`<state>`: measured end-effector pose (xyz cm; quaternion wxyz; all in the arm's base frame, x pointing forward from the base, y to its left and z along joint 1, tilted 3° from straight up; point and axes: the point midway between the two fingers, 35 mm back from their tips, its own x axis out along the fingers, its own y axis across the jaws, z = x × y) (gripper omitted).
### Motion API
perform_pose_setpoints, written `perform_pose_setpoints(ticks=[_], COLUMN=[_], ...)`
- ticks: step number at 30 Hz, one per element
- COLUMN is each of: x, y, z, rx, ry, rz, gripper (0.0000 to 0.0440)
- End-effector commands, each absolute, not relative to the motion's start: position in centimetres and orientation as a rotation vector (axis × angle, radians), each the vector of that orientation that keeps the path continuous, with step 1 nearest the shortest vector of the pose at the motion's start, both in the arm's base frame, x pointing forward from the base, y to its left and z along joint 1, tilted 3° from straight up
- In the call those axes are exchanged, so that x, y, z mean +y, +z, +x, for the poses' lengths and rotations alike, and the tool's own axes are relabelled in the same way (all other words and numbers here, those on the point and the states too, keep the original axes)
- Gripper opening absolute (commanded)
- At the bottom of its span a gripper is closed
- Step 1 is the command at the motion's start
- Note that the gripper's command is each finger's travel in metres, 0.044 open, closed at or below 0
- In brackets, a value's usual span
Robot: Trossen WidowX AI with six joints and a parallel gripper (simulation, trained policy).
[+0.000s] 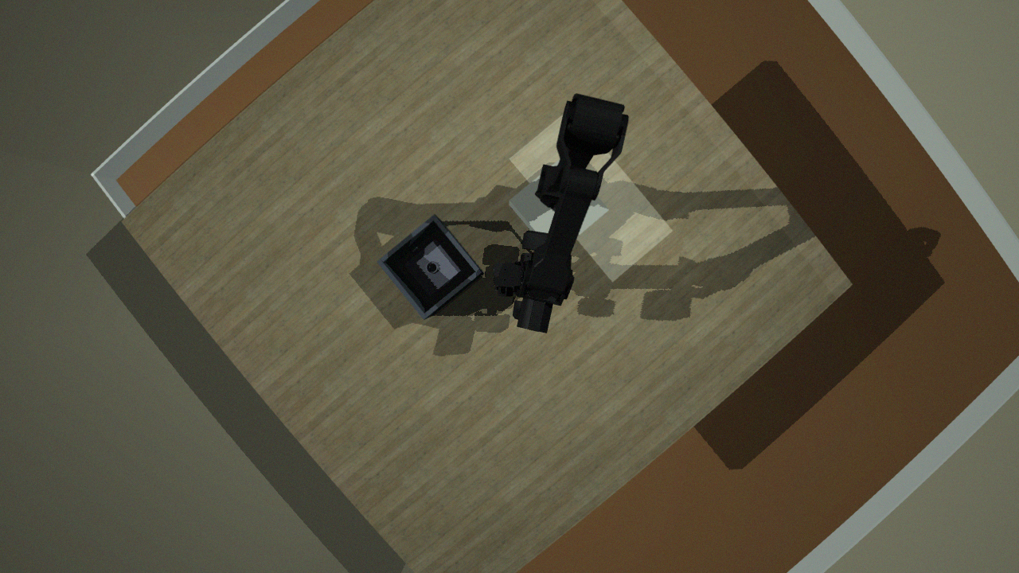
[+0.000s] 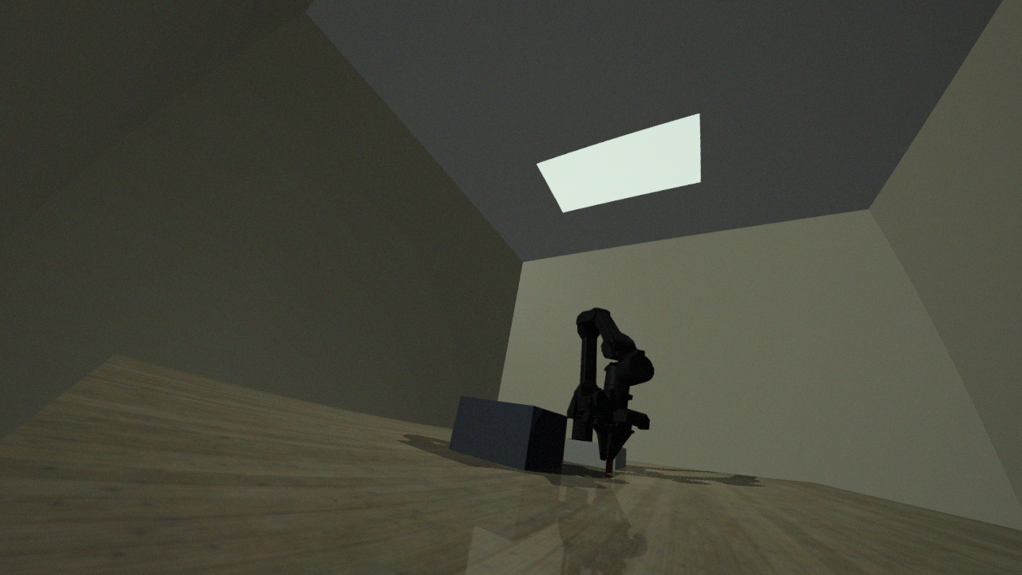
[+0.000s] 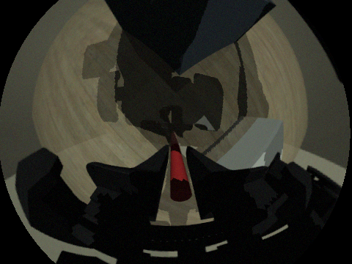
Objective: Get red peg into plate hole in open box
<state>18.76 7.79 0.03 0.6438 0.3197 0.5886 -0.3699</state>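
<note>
The red peg (image 2: pixel 609 469) (image 3: pixel 178 166) stands about upright on the table just beside the box. In the wrist view it rises between my two fingers. My gripper (image 2: pixel 608 455) (image 3: pixel 178 150) points down around the peg, with its fingers close to it. It is partly closed, and a narrow strip of table shows beside the peg at the fingertips. The dark blue-grey open box (image 1: pixel 454 295) (image 2: pixel 493 432) (image 3: pixel 220 33) is close by. Inside, the grey plate (image 1: pixel 445 262) has a round hole (image 1: pixel 432 267) with no peg in it. The arm hides the peg in the top view.
A pale grey block (image 1: pixel 597 213) (image 2: pixel 582 451) (image 3: pixel 253 143) lies under the arm, near the peg. The box wall rises right beside the gripper. The wooden table (image 1: pixel 399 427) (image 2: pixel 214 458) ends in straight edges, with the orange-brown floor (image 1: pixel 641 498) beyond.
</note>
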Motion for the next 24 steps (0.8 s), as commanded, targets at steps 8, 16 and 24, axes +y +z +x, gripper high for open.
perform_pose_setpoints(ticks=[8,16,24], x=[6.9,5.5,3.9], y=[1.2,3.2,5.7], z=[19.9,20.9,22.2], rx=[1.302,1.239,1.185], ry=[-0.813,-0.790,-0.783], rz=[0.697,0.633,0.571], gripper=[0.0000,0.0000,0.0000])
